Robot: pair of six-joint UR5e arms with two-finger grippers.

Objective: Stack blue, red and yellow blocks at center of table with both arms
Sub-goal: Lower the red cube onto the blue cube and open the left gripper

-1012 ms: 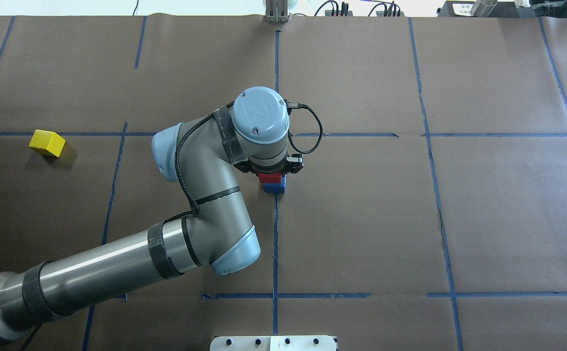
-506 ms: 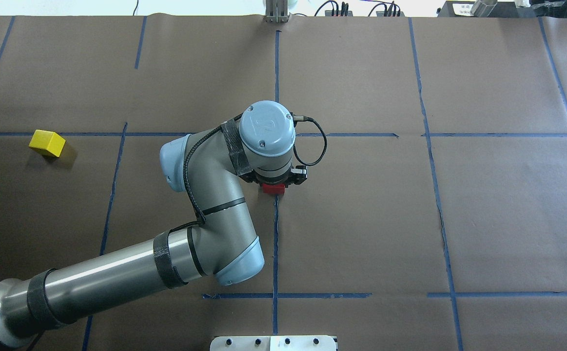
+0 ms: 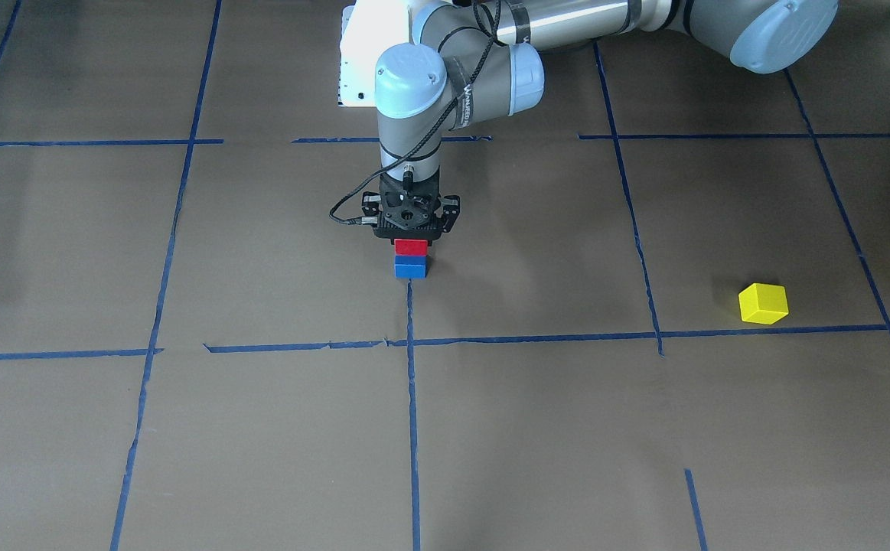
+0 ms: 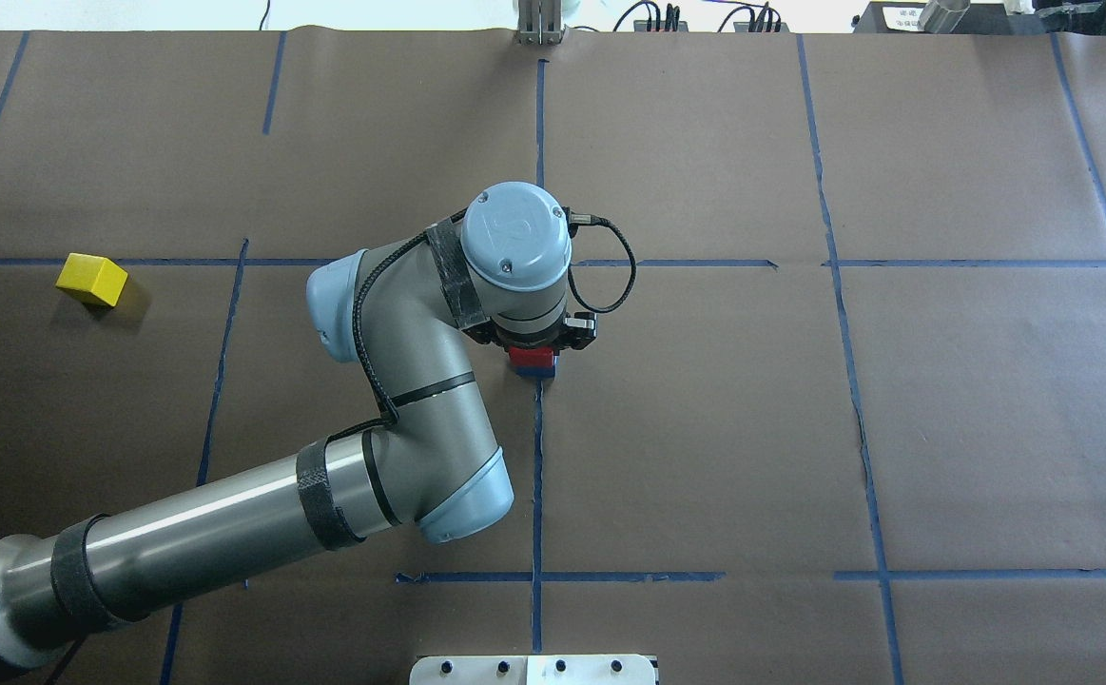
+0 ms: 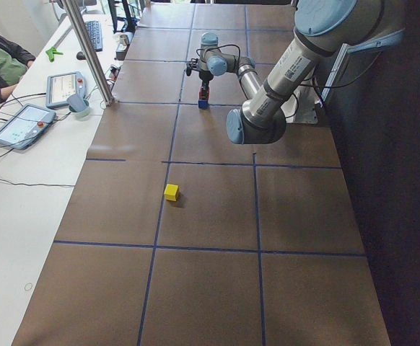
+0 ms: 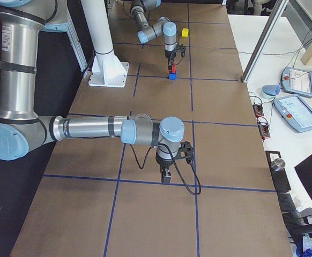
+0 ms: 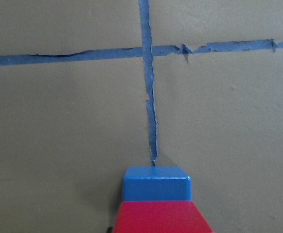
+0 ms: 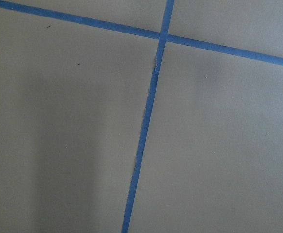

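The red block (image 3: pixel 411 246) is held just above the blue block (image 3: pixel 411 267) at the table's center, on the blue tape line. My left gripper (image 3: pixel 411 239) points straight down and is shut on the red block. The left wrist view shows the red block (image 7: pixel 161 218) close at the bottom edge and the blue block (image 7: pixel 156 187) just beyond it. The yellow block (image 4: pixel 92 280) lies alone far out on my left side. My right gripper (image 6: pixel 165 176) hangs over bare table, away from the blocks. I cannot tell whether it is open or shut.
Brown paper with a blue tape grid (image 4: pixel 537 476) covers the table. A white mounting plate (image 3: pixel 356 61) lies at the robot's base. Operator tablets (image 5: pixel 22 122) rest on the side table beyond the far edge.
My left gripper dropped with the red block onto the blue block. It then came back slightly up and to the left, and the red block moved with it. The yellow block has not moved.
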